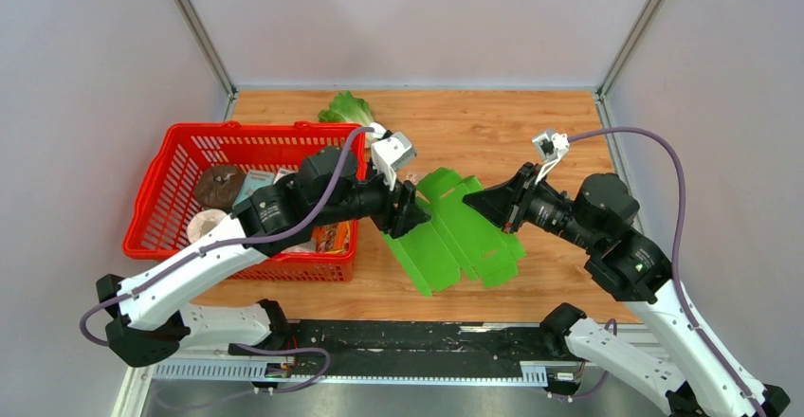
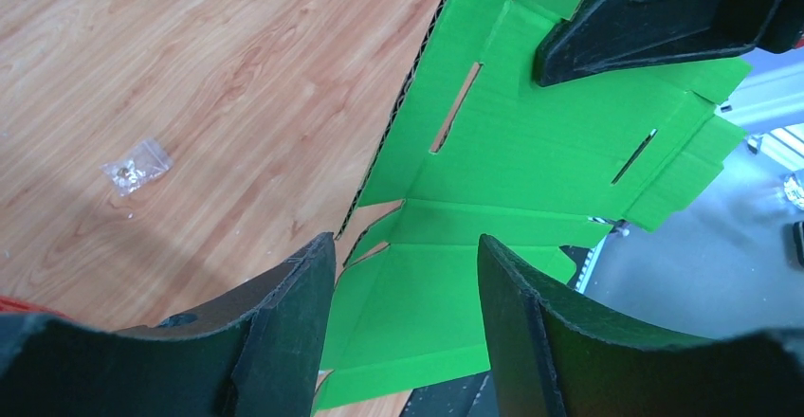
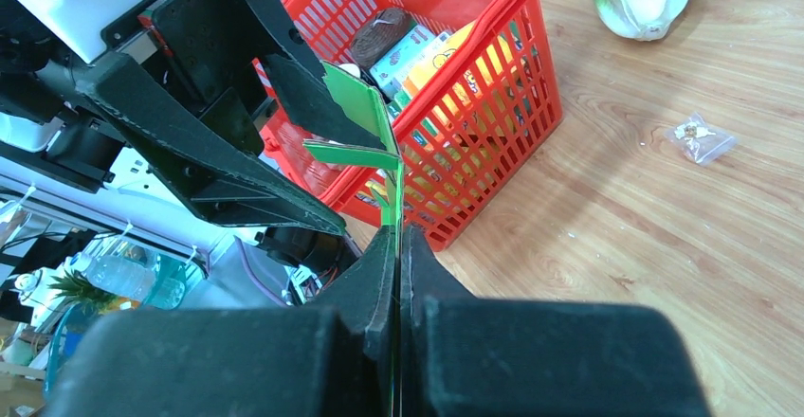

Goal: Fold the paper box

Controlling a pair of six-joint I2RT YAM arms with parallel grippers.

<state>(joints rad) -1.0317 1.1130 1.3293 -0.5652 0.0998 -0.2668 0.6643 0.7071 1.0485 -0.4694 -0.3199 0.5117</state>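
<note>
- Green paper box (image 1: 465,232), an unfolded sheet, hangs tilted over the wooden table (image 1: 493,128).
- Right gripper (image 1: 484,204) pinches its right edge, fingers clamped.
- Left gripper (image 1: 414,218) stands part open at its left edge.

The paper box (image 2: 531,152) lies partly hidden behind the left tool (image 2: 406,246).

A wood-grain table (image 1: 493,128) fills the middle, shut in by plain pale grey walls (image 1: 417,19) at 9, 12 and 3 o'clock. Slim metal posts (image 1: 196,24) rise at its two far corners. At 6 o'clock a black rail (image 1: 427,336) runs along the near edge above a perforated metal strip (image 1: 379,370), under soft, even light.
</note>
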